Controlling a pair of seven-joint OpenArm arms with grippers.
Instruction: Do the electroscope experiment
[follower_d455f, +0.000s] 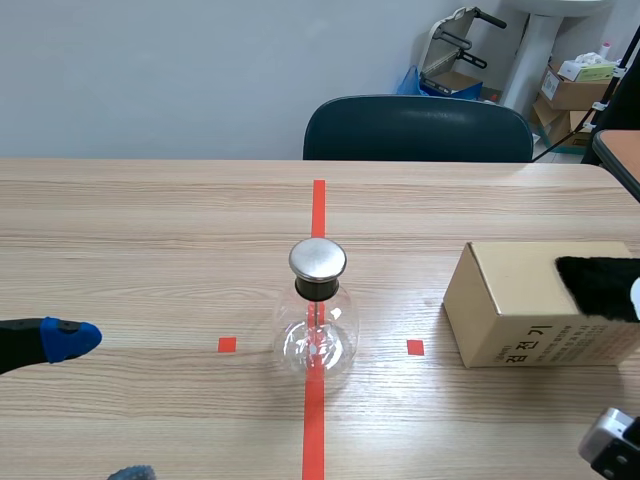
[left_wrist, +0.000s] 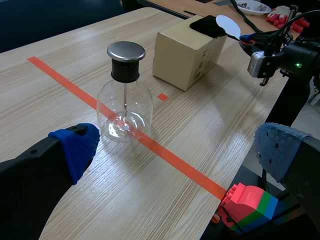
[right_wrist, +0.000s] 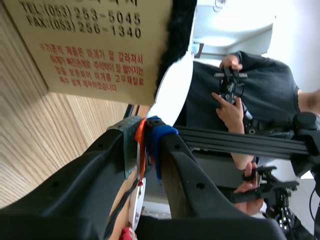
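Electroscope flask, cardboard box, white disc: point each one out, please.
electroscope flask (follower_d455f: 318, 338), scene view, on its glass belly.
cardboard box (follower_d455f: 520, 280), scene view, on its top face.
white disc (left_wrist: 227, 23), left wrist view, on its flat face.

Left tool (left_wrist: 177, 147), low at the left edge of the frame, fingers spread wide. Right tool (right_wrist: 145, 129), bottom right corner, pinched on a thin orange handle (right_wrist: 141, 155).
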